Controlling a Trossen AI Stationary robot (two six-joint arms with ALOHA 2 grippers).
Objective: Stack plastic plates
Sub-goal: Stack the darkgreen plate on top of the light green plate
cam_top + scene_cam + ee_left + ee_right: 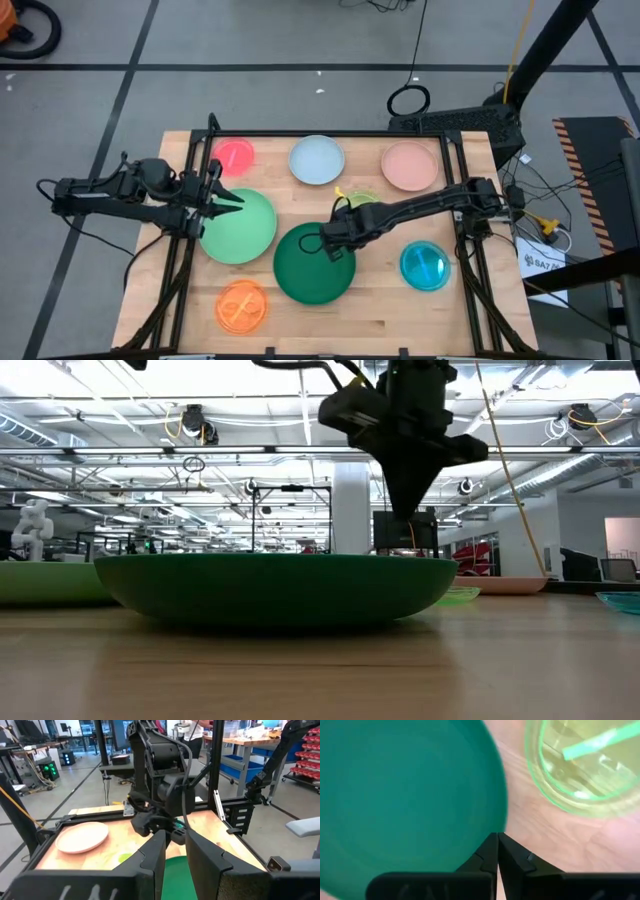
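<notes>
Several plates lie flat on the wooden table: the dark green plate, the light green plate beside it, red-pink, pale blue, salmon, blue and orange. The translucent lime plate is partly hidden under the right arm. My right gripper is shut and points down just above the dark green plate's far rim. My left gripper, open by a narrow gap, hovers over the light green plate's far-left rim.
A black frame runs along the table's sides and far edge. Bare wood lies between the orange and blue plates, near the table's near edge. Cables and a dark stand sit beyond the far right corner.
</notes>
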